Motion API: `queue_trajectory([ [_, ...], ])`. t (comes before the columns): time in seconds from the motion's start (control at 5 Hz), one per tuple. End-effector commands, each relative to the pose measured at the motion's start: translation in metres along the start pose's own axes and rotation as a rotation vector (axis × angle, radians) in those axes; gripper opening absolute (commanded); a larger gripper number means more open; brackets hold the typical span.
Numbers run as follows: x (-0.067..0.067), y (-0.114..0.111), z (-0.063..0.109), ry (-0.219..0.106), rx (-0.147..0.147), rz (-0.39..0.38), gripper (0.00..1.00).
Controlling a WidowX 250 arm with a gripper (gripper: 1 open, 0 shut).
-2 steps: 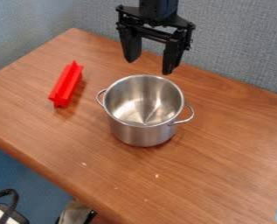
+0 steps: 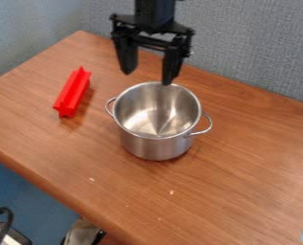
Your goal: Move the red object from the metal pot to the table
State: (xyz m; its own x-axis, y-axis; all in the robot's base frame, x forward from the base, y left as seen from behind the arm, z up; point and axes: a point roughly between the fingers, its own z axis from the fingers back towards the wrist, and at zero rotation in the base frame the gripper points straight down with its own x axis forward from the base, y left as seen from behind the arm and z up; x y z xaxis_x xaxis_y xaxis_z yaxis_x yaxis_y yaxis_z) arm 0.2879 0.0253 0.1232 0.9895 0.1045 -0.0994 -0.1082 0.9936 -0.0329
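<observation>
A grey-blue wall sits behind your brown wooden tabletop (image 2: pixel 230 163), and the grain shows clearly across it. Your tool (image 2: pixel 151 65) hangs above the far rim of the metal pot (image 2: pixel 161 120), pointing straight down, its two dark fingers (image 2: pixel 123 59) spread wide apart and gripping nothing. The pot stands upright near the middle of the tabletop, shiny inside, with small loop handles at its sides. Look left: the red object (image 2: pixel 74 91) lies flat on the wood, well apart from the pot, a long narrow bar angled from the near left up toward the far edge. Your tool is clear of it, nothing touching it. A dark shape shows at the bottom left, below the tabletop edge, too cropped to tell.
</observation>
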Motion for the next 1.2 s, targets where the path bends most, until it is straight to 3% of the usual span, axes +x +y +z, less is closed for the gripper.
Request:
queue_trajectory([
  [0.0,0.007,0.047,0.004,-0.04,-0.032,0.108,1.0],
  [0.4,0.038,0.136,0.007,-0.101,0.047,0.302,1.0],
  [0.8,0.048,0.176,-0.023,0.05,0.083,0.264,1.0],
  [1.0,0.045,0.177,-0.041,0.037,0.097,0.239,1.0],
])
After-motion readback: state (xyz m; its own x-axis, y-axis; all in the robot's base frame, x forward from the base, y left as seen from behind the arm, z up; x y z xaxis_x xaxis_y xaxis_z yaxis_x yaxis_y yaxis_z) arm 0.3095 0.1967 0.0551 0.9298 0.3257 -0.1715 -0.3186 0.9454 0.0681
